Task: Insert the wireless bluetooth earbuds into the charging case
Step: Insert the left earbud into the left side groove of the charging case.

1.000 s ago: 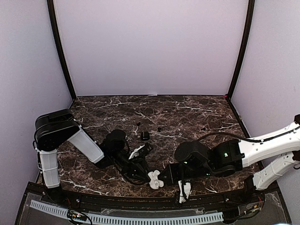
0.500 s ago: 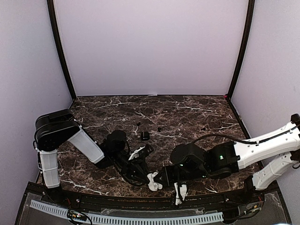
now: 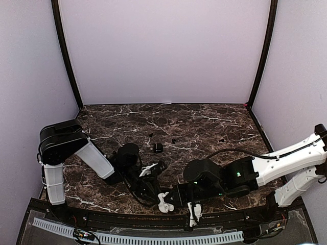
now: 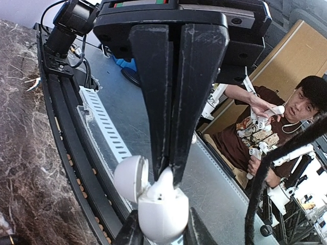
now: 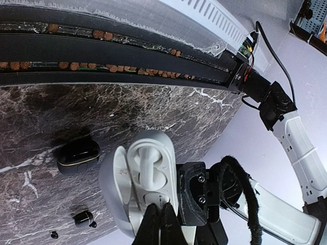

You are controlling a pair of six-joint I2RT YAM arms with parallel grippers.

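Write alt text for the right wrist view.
An open white charging case with a white earbud inside fills the centre, the left end effector gripping its side. A black case and a black earbud lie on the marble.

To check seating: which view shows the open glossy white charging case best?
Right wrist: the open glossy white charging case faces it, one white earbud seated. Left wrist shows its outside; top external, a speck.

Above the front edge of the worktop [image 3: 204,120], the charging case [image 3: 163,202] is between the left hand [image 3: 157,196] and right hand [image 3: 173,198], with 1 earbud [image 5: 145,164] inside. Behind it lies another case [image 3: 158,147], and loose earbuds [image 3: 173,140] lie farther back.
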